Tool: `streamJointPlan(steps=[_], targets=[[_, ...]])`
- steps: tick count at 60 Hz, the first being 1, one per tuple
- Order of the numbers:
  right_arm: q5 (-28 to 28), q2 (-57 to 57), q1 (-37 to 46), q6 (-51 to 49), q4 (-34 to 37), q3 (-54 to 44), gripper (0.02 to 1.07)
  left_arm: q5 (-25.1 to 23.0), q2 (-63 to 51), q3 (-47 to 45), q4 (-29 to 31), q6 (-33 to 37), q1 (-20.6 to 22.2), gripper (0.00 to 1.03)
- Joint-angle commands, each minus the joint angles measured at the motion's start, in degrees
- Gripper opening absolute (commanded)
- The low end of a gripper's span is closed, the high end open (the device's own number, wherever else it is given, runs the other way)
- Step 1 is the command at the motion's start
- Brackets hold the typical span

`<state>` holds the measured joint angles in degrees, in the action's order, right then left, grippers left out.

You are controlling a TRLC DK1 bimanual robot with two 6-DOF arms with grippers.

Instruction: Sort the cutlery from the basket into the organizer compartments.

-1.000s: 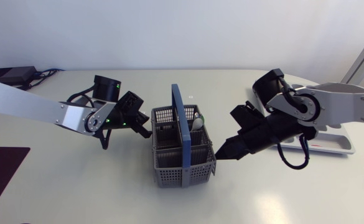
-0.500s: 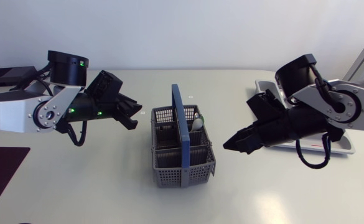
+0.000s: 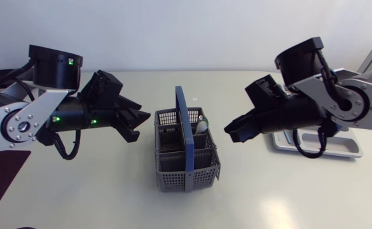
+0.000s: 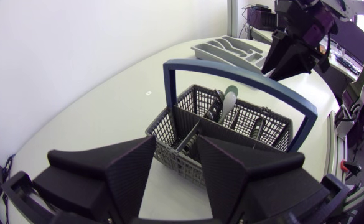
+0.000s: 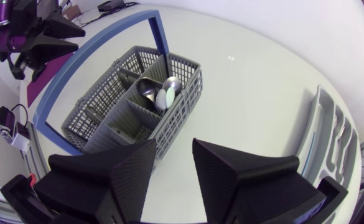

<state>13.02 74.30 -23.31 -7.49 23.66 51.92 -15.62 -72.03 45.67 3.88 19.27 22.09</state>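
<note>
**Both arms flank the basket, nothing lifted now**

The grey basket point(image 3: 186, 170) sits mid-table with its blue handle point(image 3: 182, 117) upright. An arm hangs on either side of it, clear of its walls. The left gripper point(image 3: 137, 124) points at the basket's left side, fingers parted with a modest gap and nothing between them. The right gripper point(image 3: 234, 130) mirrors it from the other side, also parted and empty.

The cutlery point(image 3: 201, 124) is partly in the basket, partly in the organizer. A pale spoon and some metal pieces stand in a far compartment right of the handle. The organizer point(image 3: 350, 149) lies near the table's right edge, partly hidden behind the right arm.

I'd say a pick is only being set up. Next, one gripper would need to drop in past the handle and close on a single stem.
</note>
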Motion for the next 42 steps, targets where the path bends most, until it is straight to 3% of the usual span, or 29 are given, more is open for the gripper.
streamJointPlan(steps=[1,11,16,42], targets=[[-4.7,3.0,-2.5,0.0,-2.0,2.2,0.49,-0.3,2.2,-1.3,0.8,-1.2,0.8,0.5],[-10.8,7.6,-6.0,-0.7,-5.6,4.3,0.48,-0.3,4.5,-2.2,1.9,-1.2,1.6,0.5],[-11.5,9.1,-6.6,-0.6,-6.5,5.3,0.44,-0.3,5.6,-2.3,2.2,-1.2,1.7,0.5],[-15.5,12.2,-9.0,0.1,-8.0,6.8,0.44,1.1,8.9,1.4,6.0,0.1,6.0,0.5]])
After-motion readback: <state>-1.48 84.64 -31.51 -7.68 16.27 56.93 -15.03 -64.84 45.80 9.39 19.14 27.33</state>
